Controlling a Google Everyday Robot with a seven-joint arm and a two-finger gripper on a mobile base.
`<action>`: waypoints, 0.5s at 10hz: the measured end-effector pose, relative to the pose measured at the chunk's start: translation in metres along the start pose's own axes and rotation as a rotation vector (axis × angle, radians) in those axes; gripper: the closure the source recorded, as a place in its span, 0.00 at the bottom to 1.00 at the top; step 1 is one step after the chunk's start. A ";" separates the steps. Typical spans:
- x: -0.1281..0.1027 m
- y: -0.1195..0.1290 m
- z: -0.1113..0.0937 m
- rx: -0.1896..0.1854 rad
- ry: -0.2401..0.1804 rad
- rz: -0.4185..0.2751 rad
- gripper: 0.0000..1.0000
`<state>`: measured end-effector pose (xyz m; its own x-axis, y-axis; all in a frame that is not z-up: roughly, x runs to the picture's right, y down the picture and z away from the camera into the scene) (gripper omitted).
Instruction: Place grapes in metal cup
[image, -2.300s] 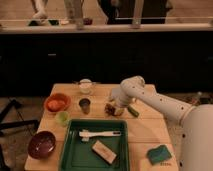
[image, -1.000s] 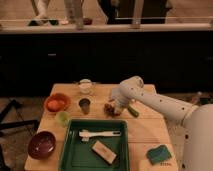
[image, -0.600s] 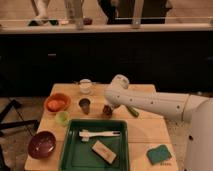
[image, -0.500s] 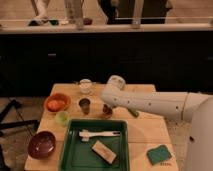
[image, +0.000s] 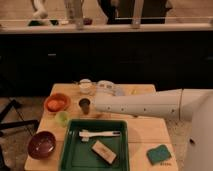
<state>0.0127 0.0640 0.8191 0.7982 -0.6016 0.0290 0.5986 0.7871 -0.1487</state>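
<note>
End effector (image: 98, 105): at the tip of the white arm (image: 140, 103), low over the table (image: 145, 136), just right of the metal cup (image: 85, 103) as seen in view. Open or closed: cannot tell, since the arm's casing covers it from this angle. Gripping anything or not: likewise cannot tell.

Grapes: hidden, nowhere in sight. In the cup or not: cannot tell, the cup's inside reads only as dark.

Metal cup: upright, short, dark grey, left of the table's middle, just beside the arm's tip. Touching the tip or apart: apart.

Arm: nearly level, stretching from the robot's white body (image: 200, 125) at the right edge across the table's middle toward the cup. Runs just beyond the tray's far edge.

Around the cup: white mug (image: 86, 86) behind it, toward the table's far edge. Orange bowl (image: 56, 103) to its left, apart. Pale green cup (image: 62, 118) in front and left, near the tray's far-left corner.

Green tray (image: 120, 152): near middle of the table. Holds a white utensil (image: 100, 134) lying crosswise and a tan block (image: 104, 151) set at a slant, closer to the front.

Dark red bowl (image: 41, 144): near-left corner, left of the tray. Green sponge (image: 159, 153): right of the tray, apart from it.

Dark counter front (image: 100, 55) behind the table.
</note>
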 end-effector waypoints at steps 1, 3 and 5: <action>0.000 -0.004 -0.001 0.001 0.008 -0.004 1.00; 0.000 -0.008 -0.002 0.002 0.012 -0.006 1.00; 0.001 -0.007 -0.002 0.000 0.014 -0.003 1.00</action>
<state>0.0098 0.0577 0.8182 0.7953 -0.6060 0.0158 0.6013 0.7852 -0.1481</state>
